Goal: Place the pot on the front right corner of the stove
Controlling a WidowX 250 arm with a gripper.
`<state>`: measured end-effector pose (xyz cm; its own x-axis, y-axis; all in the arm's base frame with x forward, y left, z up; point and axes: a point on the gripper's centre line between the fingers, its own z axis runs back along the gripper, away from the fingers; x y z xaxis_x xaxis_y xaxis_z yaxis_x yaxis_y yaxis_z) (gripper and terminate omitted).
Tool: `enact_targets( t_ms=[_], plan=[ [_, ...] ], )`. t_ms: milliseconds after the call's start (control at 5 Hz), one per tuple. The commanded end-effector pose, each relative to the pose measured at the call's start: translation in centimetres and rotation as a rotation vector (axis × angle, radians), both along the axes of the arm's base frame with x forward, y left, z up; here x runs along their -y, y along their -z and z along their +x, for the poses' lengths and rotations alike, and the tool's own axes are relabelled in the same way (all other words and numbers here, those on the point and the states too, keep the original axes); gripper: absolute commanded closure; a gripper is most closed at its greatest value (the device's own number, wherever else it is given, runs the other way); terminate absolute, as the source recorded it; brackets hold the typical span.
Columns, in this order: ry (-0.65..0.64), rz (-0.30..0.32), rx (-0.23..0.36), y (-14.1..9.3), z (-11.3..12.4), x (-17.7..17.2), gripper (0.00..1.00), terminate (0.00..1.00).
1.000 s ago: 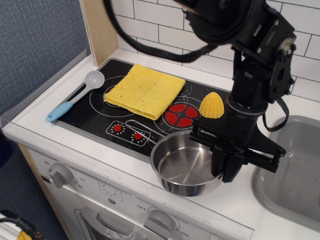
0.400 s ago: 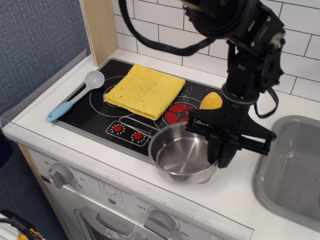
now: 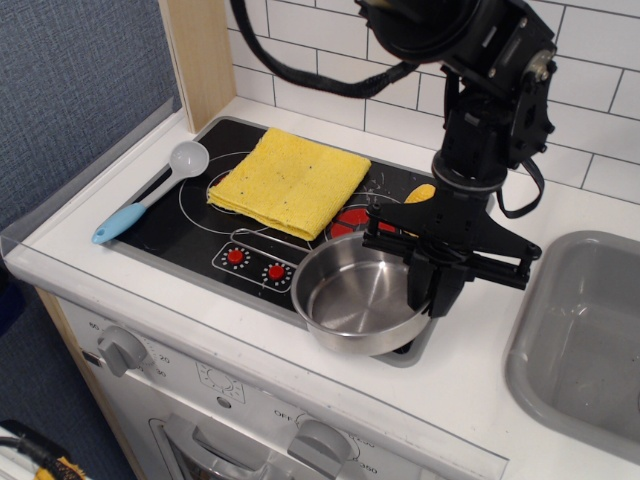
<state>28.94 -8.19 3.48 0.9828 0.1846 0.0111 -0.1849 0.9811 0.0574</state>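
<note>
Shifted left and back since earlier: round shiny steel pot (image 3: 360, 306), right rim pinched by black gripper (image 3: 437, 296), hangs over black glossy stove's (image 3: 200, 232) front right corner; next move straight down.

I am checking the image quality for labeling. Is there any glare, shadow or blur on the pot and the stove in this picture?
In the observation.image view, the pot is sharp, with soft bright reflections on its inner wall; the glossy stove shows only mild sheen; the gripper and arm are dark with little detail; a shadow lies under the pot's front edge; no motion blur is noticeable.
</note>
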Motion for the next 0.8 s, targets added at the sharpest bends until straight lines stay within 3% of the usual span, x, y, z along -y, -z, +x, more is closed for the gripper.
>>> enact_targets(
  t_ms=[0,400,600],
  plan=[
    [0.069,-0.035,0.059,-2.6,1.1,0.5,0.0,0.0],
    [0.19,-0.005,0.121,-5.1,2.3,0.3,0.0,0.0],
    [0.252,0.008,0.104,-5.1,2.7,0.1,0.0,0.0]
  ],
)
